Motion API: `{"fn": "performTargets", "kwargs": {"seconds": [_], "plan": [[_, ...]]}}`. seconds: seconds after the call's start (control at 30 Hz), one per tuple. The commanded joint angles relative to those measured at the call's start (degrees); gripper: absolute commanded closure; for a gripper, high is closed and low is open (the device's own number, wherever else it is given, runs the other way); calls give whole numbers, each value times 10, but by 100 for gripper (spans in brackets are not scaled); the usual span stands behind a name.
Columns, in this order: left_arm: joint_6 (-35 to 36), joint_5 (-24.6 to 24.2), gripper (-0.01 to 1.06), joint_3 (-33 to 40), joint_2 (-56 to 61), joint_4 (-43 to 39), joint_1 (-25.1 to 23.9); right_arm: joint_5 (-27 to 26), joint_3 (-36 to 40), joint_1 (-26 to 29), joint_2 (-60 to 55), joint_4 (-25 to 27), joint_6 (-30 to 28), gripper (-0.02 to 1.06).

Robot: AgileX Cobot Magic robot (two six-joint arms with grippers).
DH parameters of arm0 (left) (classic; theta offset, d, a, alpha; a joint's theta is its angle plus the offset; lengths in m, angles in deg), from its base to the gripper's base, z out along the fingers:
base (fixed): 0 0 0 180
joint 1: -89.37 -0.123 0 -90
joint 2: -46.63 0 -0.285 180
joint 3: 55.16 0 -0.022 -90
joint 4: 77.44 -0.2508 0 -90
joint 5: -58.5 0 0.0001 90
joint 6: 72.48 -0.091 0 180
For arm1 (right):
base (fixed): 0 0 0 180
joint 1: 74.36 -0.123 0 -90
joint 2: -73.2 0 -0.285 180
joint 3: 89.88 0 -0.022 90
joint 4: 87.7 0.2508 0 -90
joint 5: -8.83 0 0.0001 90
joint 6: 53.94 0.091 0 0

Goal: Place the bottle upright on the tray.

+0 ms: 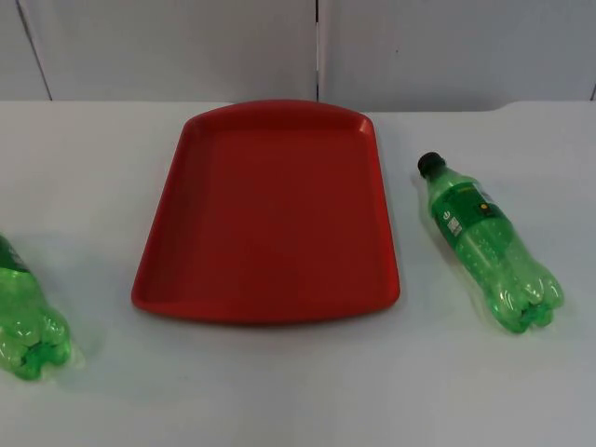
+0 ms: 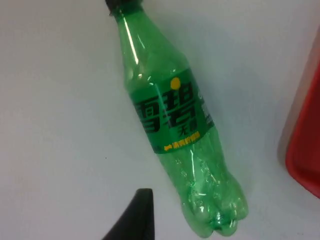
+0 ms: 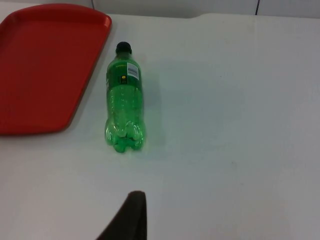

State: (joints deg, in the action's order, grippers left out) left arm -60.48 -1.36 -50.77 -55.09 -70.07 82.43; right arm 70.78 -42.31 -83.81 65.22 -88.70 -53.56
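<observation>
- Tray (image 1: 270,219): red, shallow, lying flat at the middle of the white table (image 1: 298,391), its far edge near the grey partition wall (image 1: 186,47); nothing rests on it
- Right bottle (image 1: 487,244): green plastic with a black cap, lying on its side on the table just right of the tray and apart from it; cap towards the wall, lobed base towards the near edge; in the right wrist view (image 3: 124,100) it lies beside the tray's edge (image 3: 50,65) with a white label patch facing up
- Left bottle (image 1: 26,312): also green and on its side, well left of the tray and cut by the picture's edge; the left wrist view (image 2: 175,120) shows its dark green label with yellow and black characters and the tray's rim (image 2: 306,150) near its base
- Left gripper: one black fingertip (image 2: 132,217) stands above the table, near that bottle's base and not touching it; whether it is open or closed I cannot tell
- Right gripper: one black fingertip (image 3: 127,217) over bare table, well short of the right bottle; its state cannot be told either
</observation>
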Motion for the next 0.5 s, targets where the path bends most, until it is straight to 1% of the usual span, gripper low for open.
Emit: {"fn": "performTargets", "kwargs": {"seconds": [0.0,0.03,0.07,0.17,0.2,0.47], "plan": [[8,-3,0,-7,-12,15,-7,-2,1,1,2,1,2,-1],[13,7,0,-7,-25,10,-12,-2,1,1,2,1,2,-1],[13,7,0,-7,-25,10,-12,-2,1,1,2,1,2,-1],[67,19,0,-7,-42,-41,-12,-2,1,1,2,1,2,-1],[77,24,0,-8,-47,-46,-12,-2,1,1,2,1,2,-1],[102,11,0,-37,-87,-35,-12,-2,1,1,2,1,2,-1]]}}
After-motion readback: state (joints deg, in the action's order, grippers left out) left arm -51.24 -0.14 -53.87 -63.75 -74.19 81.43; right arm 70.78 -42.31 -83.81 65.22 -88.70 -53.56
